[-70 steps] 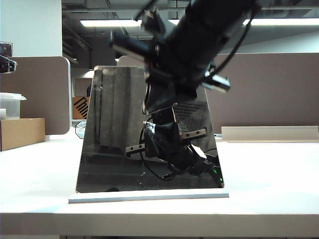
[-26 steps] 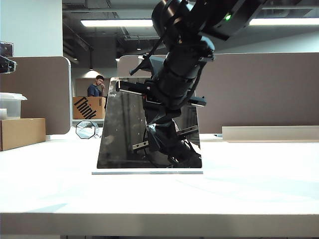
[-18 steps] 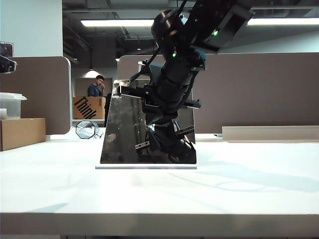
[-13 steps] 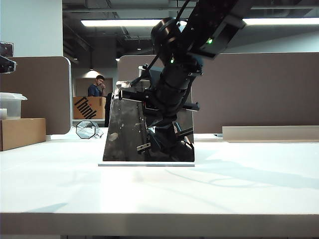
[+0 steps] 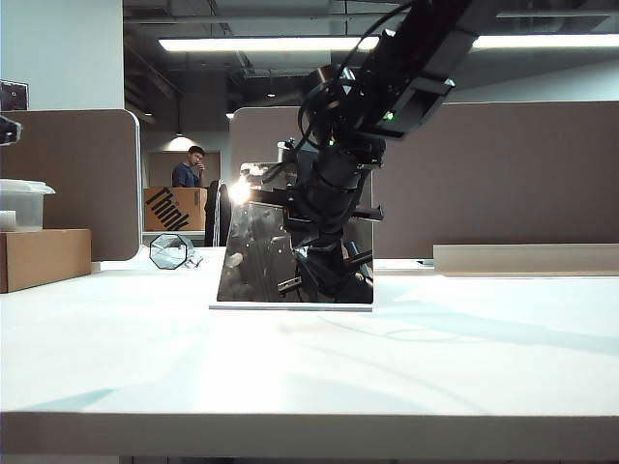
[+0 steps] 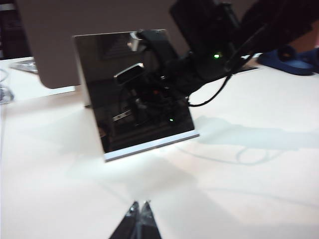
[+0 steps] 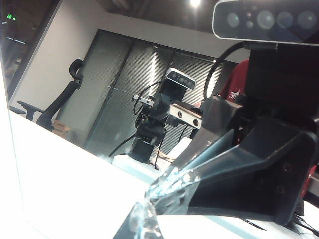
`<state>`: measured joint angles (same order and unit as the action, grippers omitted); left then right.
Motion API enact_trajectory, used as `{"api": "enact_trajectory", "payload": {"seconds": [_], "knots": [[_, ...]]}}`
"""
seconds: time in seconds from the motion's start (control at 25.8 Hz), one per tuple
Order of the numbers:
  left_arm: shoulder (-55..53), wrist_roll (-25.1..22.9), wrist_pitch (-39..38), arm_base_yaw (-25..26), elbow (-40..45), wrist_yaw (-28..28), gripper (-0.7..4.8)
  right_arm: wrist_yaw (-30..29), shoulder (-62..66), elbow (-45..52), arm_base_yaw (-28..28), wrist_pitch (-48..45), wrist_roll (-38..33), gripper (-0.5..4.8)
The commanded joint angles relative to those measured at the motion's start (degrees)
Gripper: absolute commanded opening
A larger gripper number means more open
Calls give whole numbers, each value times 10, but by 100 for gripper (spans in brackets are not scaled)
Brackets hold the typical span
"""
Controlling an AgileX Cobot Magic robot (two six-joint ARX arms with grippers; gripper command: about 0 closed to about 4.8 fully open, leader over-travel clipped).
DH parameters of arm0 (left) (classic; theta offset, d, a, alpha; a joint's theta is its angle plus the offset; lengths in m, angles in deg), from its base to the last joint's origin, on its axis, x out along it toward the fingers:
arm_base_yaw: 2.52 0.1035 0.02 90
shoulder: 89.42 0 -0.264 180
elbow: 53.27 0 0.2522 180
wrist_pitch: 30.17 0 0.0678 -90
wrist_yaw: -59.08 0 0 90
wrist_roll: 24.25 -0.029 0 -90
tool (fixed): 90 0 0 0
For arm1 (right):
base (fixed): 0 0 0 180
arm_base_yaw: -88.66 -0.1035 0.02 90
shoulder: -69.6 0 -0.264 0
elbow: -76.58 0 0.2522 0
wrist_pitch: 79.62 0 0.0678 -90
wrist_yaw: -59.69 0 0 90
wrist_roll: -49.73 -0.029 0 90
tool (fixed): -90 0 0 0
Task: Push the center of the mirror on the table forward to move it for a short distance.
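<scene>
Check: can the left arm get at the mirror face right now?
Probably yes. The left gripper, jaws shut, sits well above bare table short of the mirror. But the right gripper already occupies the face's center.

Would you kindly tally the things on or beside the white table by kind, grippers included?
Mirror: 1
Clear octagonal object: 1
Cardboard box: 1
Clear plastic container: 1
Grippers: 2, the right gripper against the mirror, the left gripper shut, well above the table
Total: 6
</scene>
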<state>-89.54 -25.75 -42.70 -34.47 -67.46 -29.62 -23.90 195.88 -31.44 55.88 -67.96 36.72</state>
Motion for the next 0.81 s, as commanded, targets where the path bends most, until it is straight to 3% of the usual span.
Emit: {"api": "enact_trajectory", "payload": {"seconds": [0.04, 0.81], "knots": [[0, 0, 5, 21, 1, 0, -5, 1, 20, -37, 11, 2, 10, -5], [0, 0, 5, 24, 1, 0, -5, 5, 204, -328, 70, 68, 46, -5]]}}
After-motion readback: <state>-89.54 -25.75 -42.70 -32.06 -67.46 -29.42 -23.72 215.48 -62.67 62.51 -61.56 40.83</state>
